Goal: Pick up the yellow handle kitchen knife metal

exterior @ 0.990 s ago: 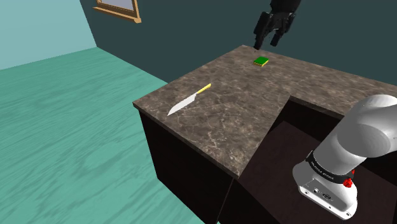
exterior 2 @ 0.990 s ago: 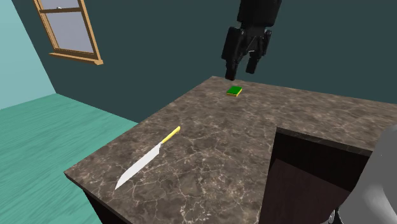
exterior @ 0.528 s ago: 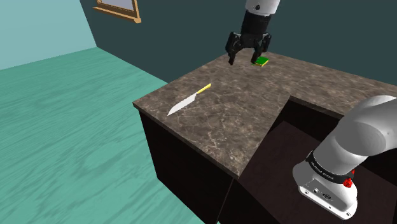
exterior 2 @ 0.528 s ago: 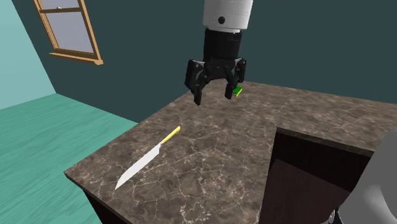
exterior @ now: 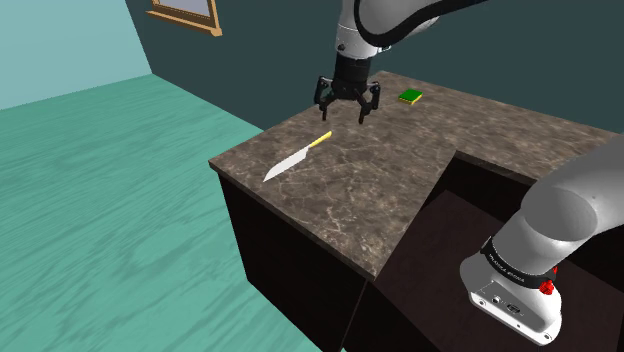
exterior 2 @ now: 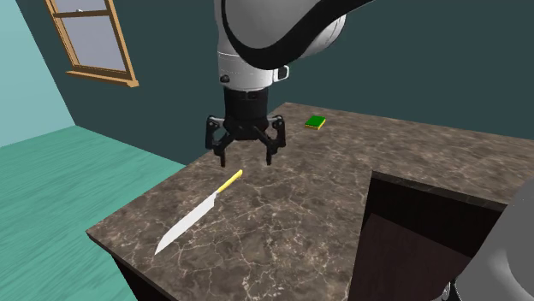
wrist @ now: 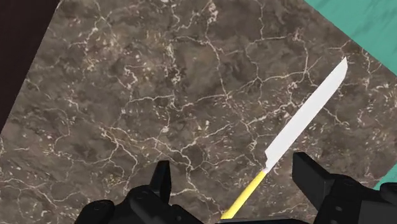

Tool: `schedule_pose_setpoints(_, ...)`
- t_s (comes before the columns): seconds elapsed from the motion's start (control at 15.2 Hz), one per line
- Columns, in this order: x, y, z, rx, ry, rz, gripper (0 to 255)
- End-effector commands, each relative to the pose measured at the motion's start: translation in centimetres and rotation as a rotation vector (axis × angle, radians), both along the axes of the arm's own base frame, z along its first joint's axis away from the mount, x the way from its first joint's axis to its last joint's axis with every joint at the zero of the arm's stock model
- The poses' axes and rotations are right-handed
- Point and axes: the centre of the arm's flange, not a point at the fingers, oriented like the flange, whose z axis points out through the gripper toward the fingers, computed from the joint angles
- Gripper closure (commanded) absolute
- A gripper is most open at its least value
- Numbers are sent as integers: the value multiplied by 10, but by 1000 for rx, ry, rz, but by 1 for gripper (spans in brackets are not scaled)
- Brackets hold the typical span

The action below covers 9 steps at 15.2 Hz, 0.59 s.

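1. Tabletop (exterior: 370, 190): a dark brown, white-veined marble slab above dark cabinet fronts, with a teal wood-grain floor (exterior: 100, 200) beyond its edge.
2. Kitchen knife with slim yellow handle and pale, plain-drawn blade (exterior: 297, 157): lies flat on the tabletop near the corner that faces the floor. The blade tip points toward the tabletop's edge and the handle points back toward the arm.
3. Black two-finger tool (exterior: 343, 118): points straight down, just above the handle end of the knife. Its fingers are spread wide and empty, touching neither knife nor tabletop. From the wrist camera, the handle's end lies between the two fingers.
4. White arm (exterior 2: 274, 34): arches over the tabletop from the stand's side.
5. Small green block with a yellow underside (exterior: 410, 96): rests on the tabletop, well apart from the knife, behind the tool.
6. Wooden-framed window (exterior 2: 90, 43): set in the dark teal wall.
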Motion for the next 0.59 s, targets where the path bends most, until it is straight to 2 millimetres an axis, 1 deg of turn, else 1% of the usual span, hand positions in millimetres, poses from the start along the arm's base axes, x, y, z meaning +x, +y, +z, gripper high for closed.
schedule_pose_setpoints(0.0, 18, 11, -18, 6, 10, -95, 0)
schedule_pose_setpoints(0.26, 57, 22, -54, 15, 30, -272, 0)
schedule_pose_setpoints(0.53, 97, 27, -91, 24, 50, -448, 0)
